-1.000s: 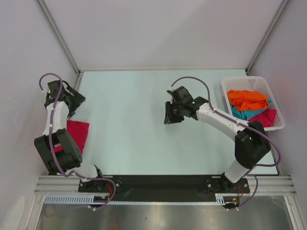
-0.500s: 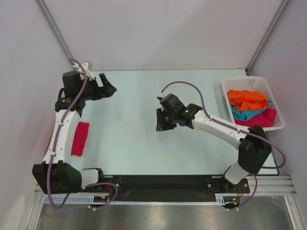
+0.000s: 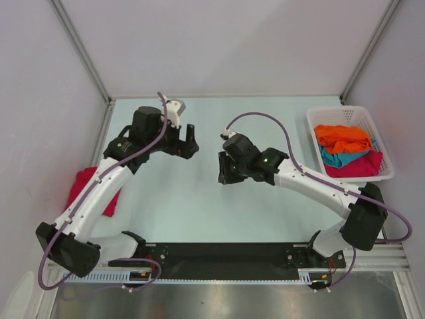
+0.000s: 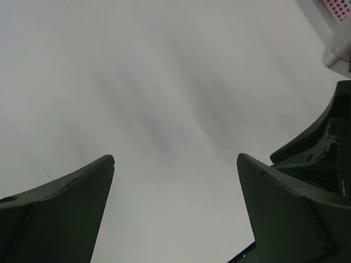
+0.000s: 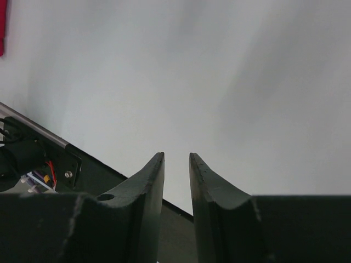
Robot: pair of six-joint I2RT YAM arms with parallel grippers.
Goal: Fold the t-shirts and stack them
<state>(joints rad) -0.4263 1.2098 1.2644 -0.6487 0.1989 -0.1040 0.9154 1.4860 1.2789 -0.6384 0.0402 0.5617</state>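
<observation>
Left wrist view: the left gripper (image 4: pixel 175 161) stands spread wide, with only the bare pale table (image 4: pixel 164 82) between its dark fingers. From the top external camera it points across at the right gripper (image 3: pixel 224 169) close by, whose jaws are drawn to a narrow slit and hold nothing. Behind the left gripper, partly under its own arm, lies the crimson red folded cloth t-shirt (image 3: pixel 83 189). Well behind the right gripper, the white slatted plastic basket (image 3: pixel 345 111) holds the orange crumpled cloth t-shirt (image 3: pixel 342 137), the teal cloth t-shirt (image 3: pixel 334 158) and the second crimson cloth t-shirt (image 3: pixel 368 163). For fetching the next shirt, I judge the right arm the nearer. Its gripper faces away from the basket and would have to turn round.
</observation>
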